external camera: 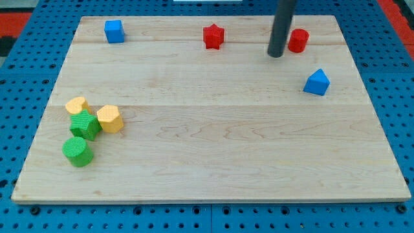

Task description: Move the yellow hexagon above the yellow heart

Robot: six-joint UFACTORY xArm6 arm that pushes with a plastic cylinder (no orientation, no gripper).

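The yellow hexagon point(110, 119) sits at the view's left, touching the right side of a green block point(85, 124). The yellow heart point(77, 105) lies just up and left of it, against the top of that green block. My tip point(276, 55) rests on the board near the view's top right, just left of a red cylinder point(298, 40). It is far from both yellow blocks and touches no block.
A green cylinder point(78, 151) sits just below the green block. A blue cube point(114, 30) is at the top left and a red star point(213, 36) at the top middle. A blue wedge-shaped block point(317, 82) is at the right. The wooden board point(213, 162) lies on a blue pegboard.
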